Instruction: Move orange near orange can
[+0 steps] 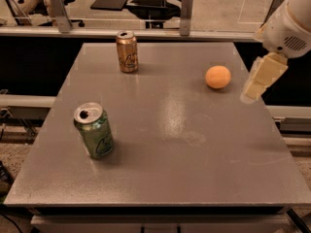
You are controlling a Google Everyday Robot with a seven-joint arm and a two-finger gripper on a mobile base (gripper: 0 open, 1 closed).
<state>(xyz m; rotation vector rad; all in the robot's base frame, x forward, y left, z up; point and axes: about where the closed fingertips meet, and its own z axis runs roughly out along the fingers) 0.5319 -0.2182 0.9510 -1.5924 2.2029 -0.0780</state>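
Nearest me, at the lower left of the frame, a green aluminium drink can with a silver top (94,131) stands upright on the flat grey table (184,178). It sits well clear of any likely path, so I doubt it gets knocked.

The risk is further back, at the right. The small round orange fruit (217,76) rests loose on the table, and I expect a glancing touch would send it rolling, perhaps off the right edge. The cream-coloured gripper (252,89) hangs just right of the orange, apart from it, holding and touching nothing. Whether it is open or closed I cannot tell from here.

Farthest, at the upper left of centre, the golden-orange aluminium can (127,52) stands upright near the far edge, well apart from the orange. A careless delivery could tip it.
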